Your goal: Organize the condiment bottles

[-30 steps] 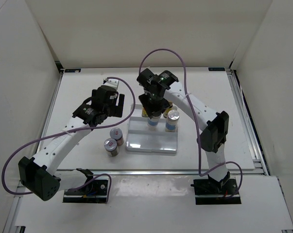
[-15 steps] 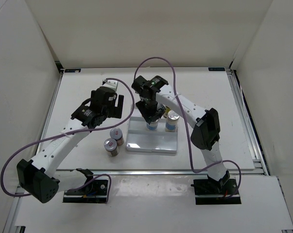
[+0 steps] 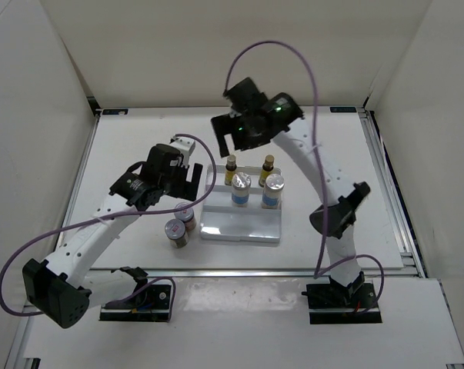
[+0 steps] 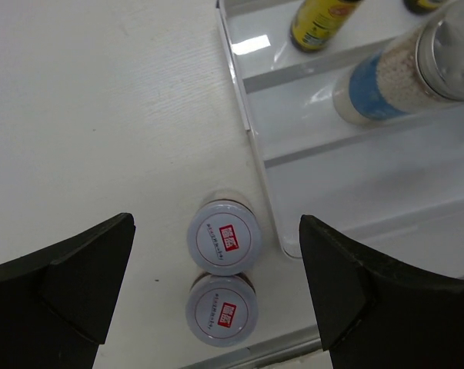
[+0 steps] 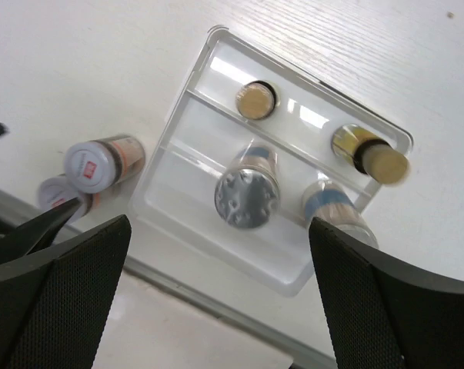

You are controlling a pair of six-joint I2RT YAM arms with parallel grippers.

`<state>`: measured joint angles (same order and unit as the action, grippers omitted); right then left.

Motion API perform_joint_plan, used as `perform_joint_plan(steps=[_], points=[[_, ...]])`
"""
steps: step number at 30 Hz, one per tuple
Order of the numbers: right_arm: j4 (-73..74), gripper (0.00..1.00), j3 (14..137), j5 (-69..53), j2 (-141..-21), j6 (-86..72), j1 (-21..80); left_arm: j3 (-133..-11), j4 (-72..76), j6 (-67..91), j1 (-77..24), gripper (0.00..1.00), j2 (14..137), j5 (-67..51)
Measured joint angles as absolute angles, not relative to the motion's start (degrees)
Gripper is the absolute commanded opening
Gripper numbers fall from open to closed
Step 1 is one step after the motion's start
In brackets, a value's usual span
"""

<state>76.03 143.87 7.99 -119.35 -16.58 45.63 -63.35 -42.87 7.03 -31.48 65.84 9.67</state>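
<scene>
Right gripper (image 3: 233, 142) has lifted off the tray (image 3: 239, 231) to upper centre, jaws now wide, empty. Left gripper (image 3: 187, 184): open, empty. Yellow bottles (image 3: 231, 171) stand in the tray's back row, blue bottles (image 3: 241, 188) in the middle. Left wrist view alone shows both jars (image 4: 225, 237) unobstructed, lower centre, outside the tray.
</scene>
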Motion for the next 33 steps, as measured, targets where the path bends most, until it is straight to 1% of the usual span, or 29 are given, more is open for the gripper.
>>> perform_joint_plan(steps=[4,7,10,15,22,28,32,33], points=[[76.1,0.99,140.8,2.3,-111.0,-20.7,39.0,-63.2,-44.3,6.7,-31.7,0.99,66.2,6.8],[76.7,0.99,136.2,1.2,-102.8,-22.7,33.2,-62.8,-45.1,6.2,-31.7,0.99,67.0,5.4],[77.1,0.99,135.1,0.5,-99.0,-23.9,32.4,-62.7,-46.4,6.2,-31.7,0.99,69.0,4.1],[77.1,0.99,133.9,-1.1,-98.7,-24.1,33.6,-60.8,-49.0,7.1,-31.7,0.99,72.9,3.3],[77.1,0.99,132.2,-1.6,-100.5,-24.3,33.6,-57.5,-50.4,9.5,-31.7,0.99,72.9,2.5],[77.1,0.99,132.2,-1.7,-100.6,-24.5,33.4,-56.8,-48.4,10.5,-31.9,0.98,73.8,1.8],[77.1,0.99,132.2,-1.9,-100.6,-24.5,32.7,-56.8,-47.2,10.7,-32.6,0.92,74.8,4.0],[77.1,0.99,132.2,-1.9,-100.6,-24.5,32.5,-56.8,-47.0,10.7,-32.7,0.88,74.9,4.4]])
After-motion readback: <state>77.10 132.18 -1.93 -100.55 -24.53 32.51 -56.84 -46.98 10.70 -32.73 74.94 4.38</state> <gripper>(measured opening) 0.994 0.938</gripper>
